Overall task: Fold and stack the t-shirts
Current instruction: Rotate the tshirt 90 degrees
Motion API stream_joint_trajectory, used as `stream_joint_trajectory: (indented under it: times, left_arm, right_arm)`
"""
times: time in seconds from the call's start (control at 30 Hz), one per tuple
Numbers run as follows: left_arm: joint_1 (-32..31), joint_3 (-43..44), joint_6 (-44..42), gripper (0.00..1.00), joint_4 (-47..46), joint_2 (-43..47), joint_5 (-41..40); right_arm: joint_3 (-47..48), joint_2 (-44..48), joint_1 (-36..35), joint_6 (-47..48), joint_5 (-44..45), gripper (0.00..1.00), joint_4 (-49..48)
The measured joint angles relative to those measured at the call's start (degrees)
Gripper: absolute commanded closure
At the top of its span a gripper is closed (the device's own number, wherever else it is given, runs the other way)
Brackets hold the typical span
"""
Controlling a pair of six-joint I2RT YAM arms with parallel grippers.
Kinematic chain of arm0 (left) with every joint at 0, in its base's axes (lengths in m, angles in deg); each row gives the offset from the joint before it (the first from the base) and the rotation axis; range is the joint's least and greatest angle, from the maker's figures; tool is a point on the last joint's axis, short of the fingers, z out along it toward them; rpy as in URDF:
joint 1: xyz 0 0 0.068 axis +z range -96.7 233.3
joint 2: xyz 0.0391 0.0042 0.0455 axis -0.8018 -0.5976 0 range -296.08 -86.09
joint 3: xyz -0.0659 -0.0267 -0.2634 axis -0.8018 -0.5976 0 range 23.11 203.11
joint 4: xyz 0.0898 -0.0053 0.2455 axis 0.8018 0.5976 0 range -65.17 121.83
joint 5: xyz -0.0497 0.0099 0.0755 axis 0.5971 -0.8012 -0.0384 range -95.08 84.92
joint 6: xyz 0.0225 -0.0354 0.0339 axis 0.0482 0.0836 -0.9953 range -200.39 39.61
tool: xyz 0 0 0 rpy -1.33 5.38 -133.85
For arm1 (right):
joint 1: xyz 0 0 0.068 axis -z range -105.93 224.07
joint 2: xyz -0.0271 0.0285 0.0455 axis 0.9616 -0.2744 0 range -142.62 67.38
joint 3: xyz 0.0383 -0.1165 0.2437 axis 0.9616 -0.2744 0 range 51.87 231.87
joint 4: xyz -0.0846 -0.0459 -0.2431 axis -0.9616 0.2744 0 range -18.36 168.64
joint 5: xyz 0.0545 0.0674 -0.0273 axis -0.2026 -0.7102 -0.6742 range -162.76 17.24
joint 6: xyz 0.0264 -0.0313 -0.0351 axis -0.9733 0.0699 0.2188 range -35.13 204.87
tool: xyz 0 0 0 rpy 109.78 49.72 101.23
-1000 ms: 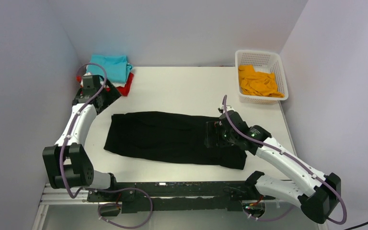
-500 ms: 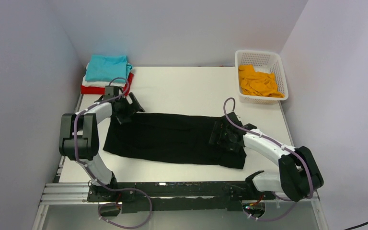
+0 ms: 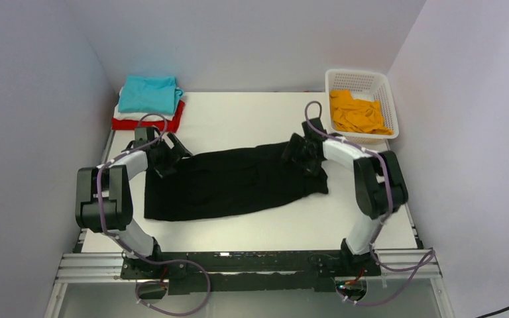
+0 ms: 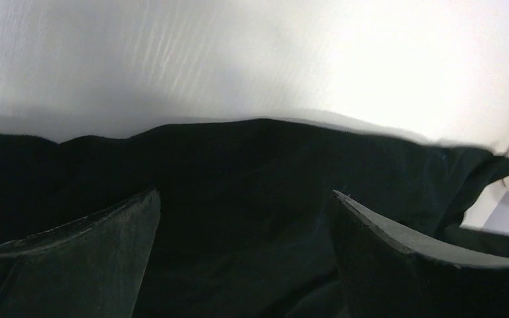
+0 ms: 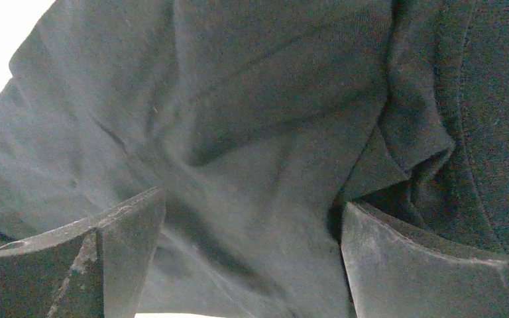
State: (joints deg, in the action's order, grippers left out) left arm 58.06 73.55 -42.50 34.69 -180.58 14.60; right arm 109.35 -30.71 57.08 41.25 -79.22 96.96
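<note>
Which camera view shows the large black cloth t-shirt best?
The top external view: it shows nearly the whole large black cloth t-shirt. The left wrist view shows only one edge; the right wrist view, only wrinkled cloth close up.

Bare worktop (image 3: 245,116) lies open between the folded stack of t-shirts (image 3: 147,101) in the far-left corner and the white lattice basket (image 3: 360,71) at the far right. The black t-shirt (image 3: 225,189) covers the middle band. The left arm (image 3: 103,199) and the right arm (image 3: 376,182) arch beside its two ends, narrowing side access. A bare strip runs along the near edge. Walls (image 3: 252,40) close left, far and right sides.
</note>
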Motion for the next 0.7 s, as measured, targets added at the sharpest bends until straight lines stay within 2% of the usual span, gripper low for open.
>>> stream_joint_trajectory:
  times: [0.13, 0.37, 0.53, 0.7]
  left_arm:
    - [-2.8, -1.0, 2.3, 0.00, 1.0, 1.8, -2.9]
    - [-15.6, -1.7, 8.4, 0.00, 2.1, 2.7, -4.9]
    - [-22.7, -7.0, 14.6, 0.00, -0.7, 6.4, -4.0]
    - [-31.3, -11.3, 19.5, 0.01, -1.9, 10.1, -0.8]
  right_arm:
    - [13.9, -11.1, 1.0, 0.5, 0.1, 0.00, -1.4]
    - [42.9, -31.2, 2.3, 4.2, -0.1, 0.00, -1.0]
    - [64.4, -44.9, 2.8, 6.0, -1.7, 0.00, -0.4]
    - [73.2, -52.6, 3.3, 4.4, -7.9, 0.00, -9.2]
